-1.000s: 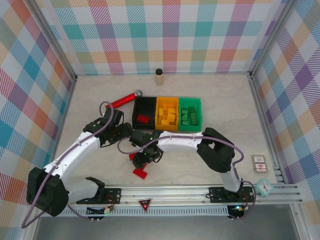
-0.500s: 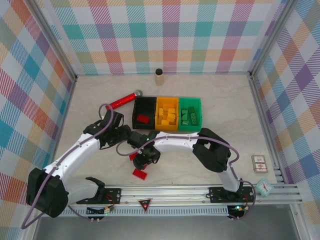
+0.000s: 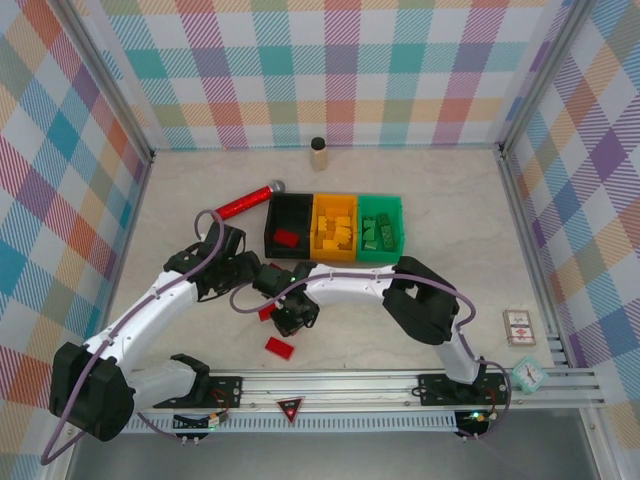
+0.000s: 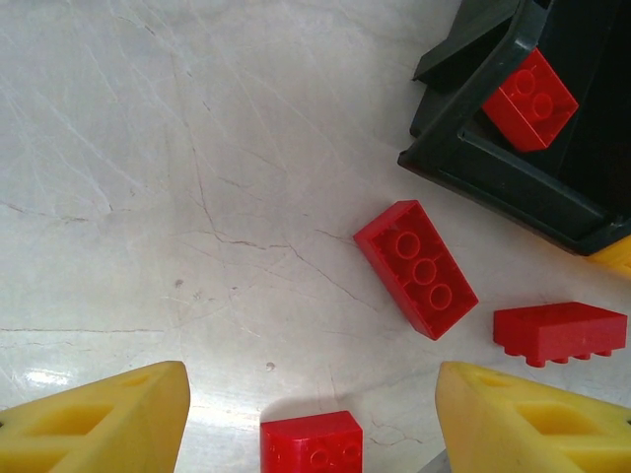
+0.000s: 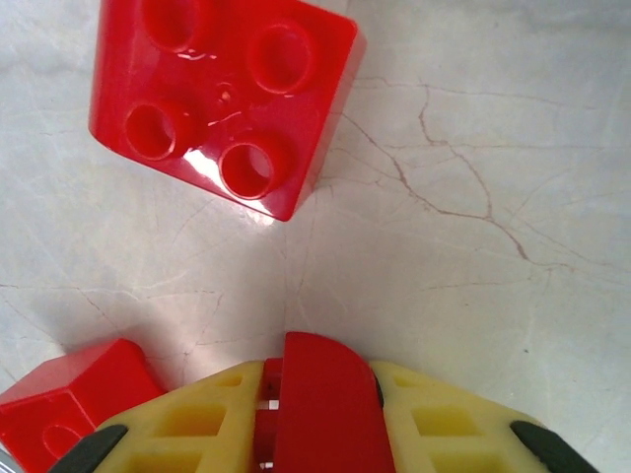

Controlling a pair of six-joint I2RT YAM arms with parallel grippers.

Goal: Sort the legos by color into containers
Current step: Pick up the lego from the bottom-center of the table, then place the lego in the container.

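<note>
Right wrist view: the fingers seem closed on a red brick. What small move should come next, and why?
Probably lift the right gripper straight up. It pinches a red brick low over the table, and loose red bricks lie close by, so rising first should avoid knocking them before heading to the black bin, where a red piece lies.

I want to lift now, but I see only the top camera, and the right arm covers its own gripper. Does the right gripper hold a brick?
Observer: Yes. The right wrist camera shows the right gripper shut on a red brick.
Operator: Is another brick close in front of it?
Observer: A four-stud brick, also red, lies flat on the table just ahead, apart from the held one.
</note>
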